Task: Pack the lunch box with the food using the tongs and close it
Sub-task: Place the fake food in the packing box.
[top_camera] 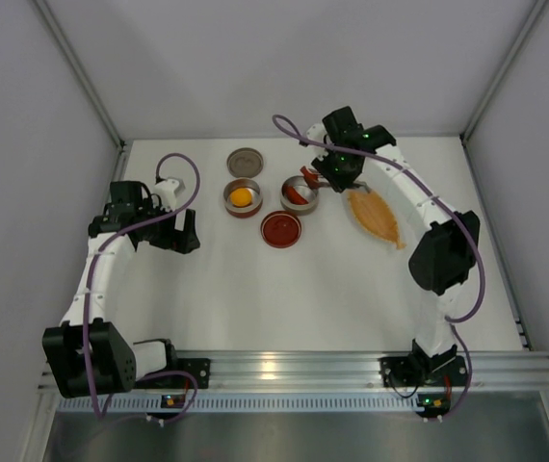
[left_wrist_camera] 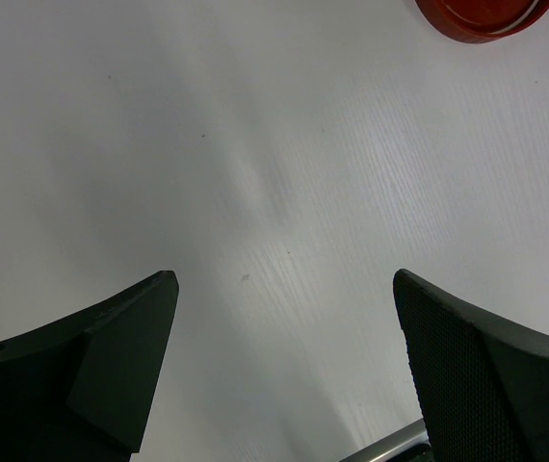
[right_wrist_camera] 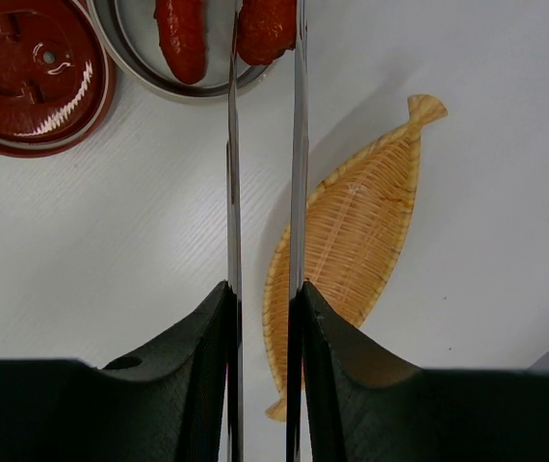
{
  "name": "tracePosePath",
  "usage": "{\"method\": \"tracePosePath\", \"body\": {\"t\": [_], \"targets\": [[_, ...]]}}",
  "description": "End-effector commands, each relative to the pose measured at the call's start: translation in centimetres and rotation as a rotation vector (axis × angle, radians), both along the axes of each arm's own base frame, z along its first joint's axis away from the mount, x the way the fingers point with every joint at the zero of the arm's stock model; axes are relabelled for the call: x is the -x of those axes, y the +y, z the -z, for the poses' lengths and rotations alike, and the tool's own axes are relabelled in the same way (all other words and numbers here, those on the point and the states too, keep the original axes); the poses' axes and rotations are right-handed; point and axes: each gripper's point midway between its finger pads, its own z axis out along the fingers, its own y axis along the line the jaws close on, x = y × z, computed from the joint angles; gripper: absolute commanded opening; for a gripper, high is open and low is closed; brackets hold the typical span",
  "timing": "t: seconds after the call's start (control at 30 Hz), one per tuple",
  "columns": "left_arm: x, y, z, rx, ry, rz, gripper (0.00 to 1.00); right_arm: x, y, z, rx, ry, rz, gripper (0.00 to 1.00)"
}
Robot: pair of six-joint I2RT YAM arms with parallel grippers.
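My right gripper [right_wrist_camera: 263, 287] is shut on the tongs [right_wrist_camera: 231, 144], whose two thin metal arms reach up into a lunch box tin [right_wrist_camera: 130, 53]. Two red slices show in that tin. One [right_wrist_camera: 180, 38] lies free and the other [right_wrist_camera: 267, 27] sits between the tong arms; whether it is lifted I cannot tell. In the top view this tin [top_camera: 300, 193] is just left of the right gripper [top_camera: 337, 173]. A second tin [top_camera: 242, 198] holds the round orange-yellow piece [top_camera: 241, 196]. My left gripper [top_camera: 183, 231] stands open over bare table, nothing between its fingers [left_wrist_camera: 120, 327].
A red lid [top_camera: 281, 229] lies in front of the tins, also at the left wrist view's top edge [left_wrist_camera: 482, 14]. A grey lid [top_camera: 245, 161] lies behind them. The orange leaf-shaped dish [top_camera: 376, 217] lies right of the tins under the right arm. White walls enclose the table.
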Motion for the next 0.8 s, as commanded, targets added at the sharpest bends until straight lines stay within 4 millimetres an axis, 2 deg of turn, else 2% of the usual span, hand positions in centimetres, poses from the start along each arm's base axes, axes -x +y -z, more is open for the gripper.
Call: {"method": "tracePosePath", "body": {"t": [0.0,0.27,0.5,0.6,0.77], "targets": [[-1.3,0.1,-1.3,0.004,-0.067,0.009,0.98,-1.6,2.1,-2.5,-0.027,-0.116,-0.032,0.17],[-1.5,0.0,-1.0,0.006,-0.059,0.01,0.98,-1.7,2.7,-1.7,0.007,-0.117,-0.051,0.22],[-1.6,0.2,-1.1,-0.004,-0.063,0.01,0.98,-1.6,2.9,-1.4,0.013,-0.108,-0.057,0.36],[-1.7,0.1,-1.2,0.001,-0.064,0.008,0.98,-1.5,2.9,-1.6,0.01,-0.112,-0.054,0.45],[-1.5,0.0,-1.3,0.011,-0.062,0.01,0.98,-1.1,2.7,-2.8,-0.01,-0.124,-0.05,0.5]]}}
